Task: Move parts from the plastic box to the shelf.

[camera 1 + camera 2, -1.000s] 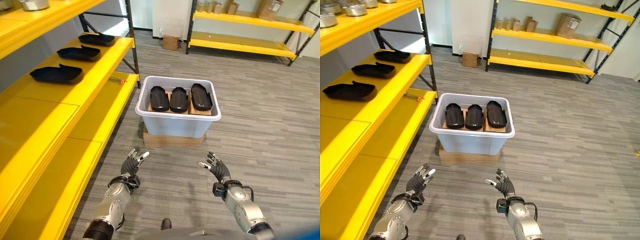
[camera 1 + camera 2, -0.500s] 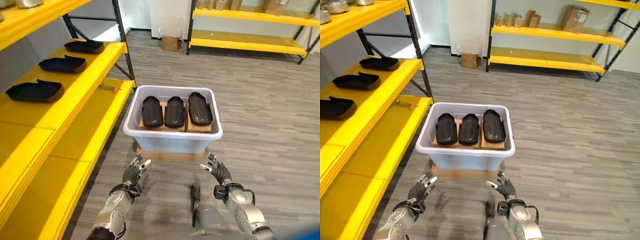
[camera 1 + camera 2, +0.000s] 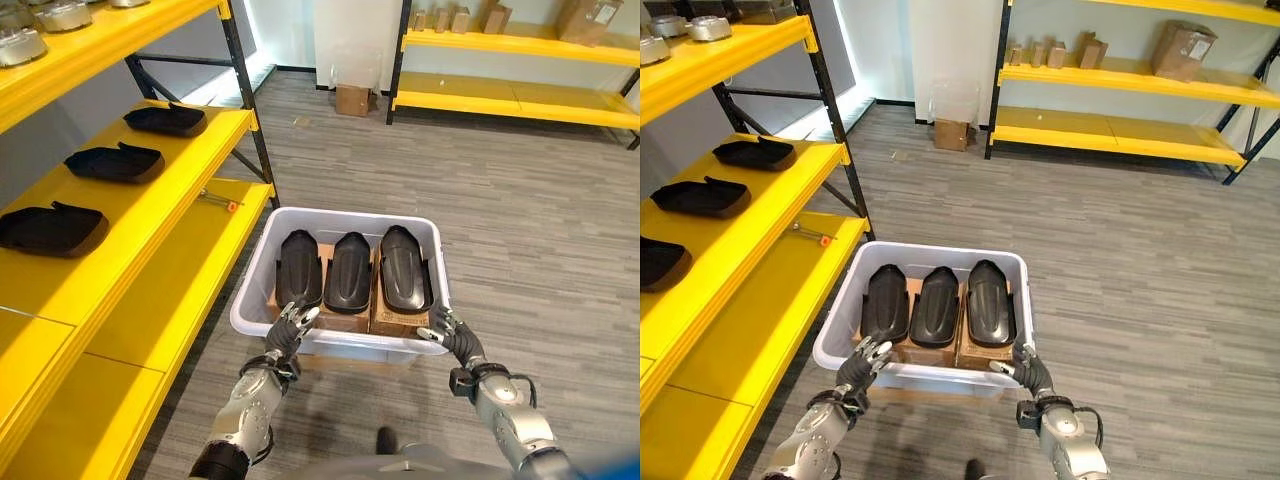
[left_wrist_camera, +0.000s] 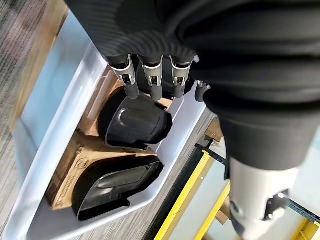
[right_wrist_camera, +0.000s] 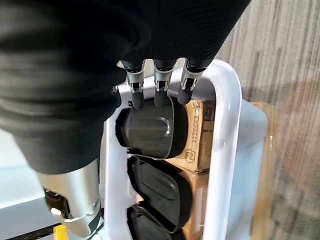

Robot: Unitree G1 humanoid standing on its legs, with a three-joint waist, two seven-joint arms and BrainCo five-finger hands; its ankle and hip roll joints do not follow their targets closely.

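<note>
In the lower middle of the left eye view I see the plastic box (image 3: pixel 252 300), white, standing on a brown cardboard box. Inside it lie three black parts (image 3: pixel 349 271) side by side, resting on brown cardboard (image 3: pixel 398 318). I cannot tell if the parts touch each other.

My left hand (image 3: pixel 287 333) is at the near rim of the box, at its left corner as the frame shows it. Its fingers (image 4: pixel 131 87) are straight and released, they hold nothing. In the left wrist view they point over the rim toward the nearest black part, but I cannot tell if there is a gap between the tips and the part.

My right hand (image 3: pixel 452 336) is at the near rim too, at the right corner of the box. Its fingers (image 5: pixel 159 92) are also straight and released, holding nothing. In the right wrist view the tips hang just above the end of one black part; I cannot tell if they touch it.

On the left side of the frame runs the yellow shelf (image 3: pixel 150 205). Three black trays (image 3: pixel 115 163) lie on its middle board, well apart from each other. On the lower board, near the box, lies a small tool (image 3: pixel 217 200) with an orange end. In the upper right of the frame there is another yellow shelf (image 3: pixel 520 105) with cardboard boxes (image 3: pixel 588 16) on it, and one small carton (image 3: pixel 351 99) stands on the floor beside it.
</note>
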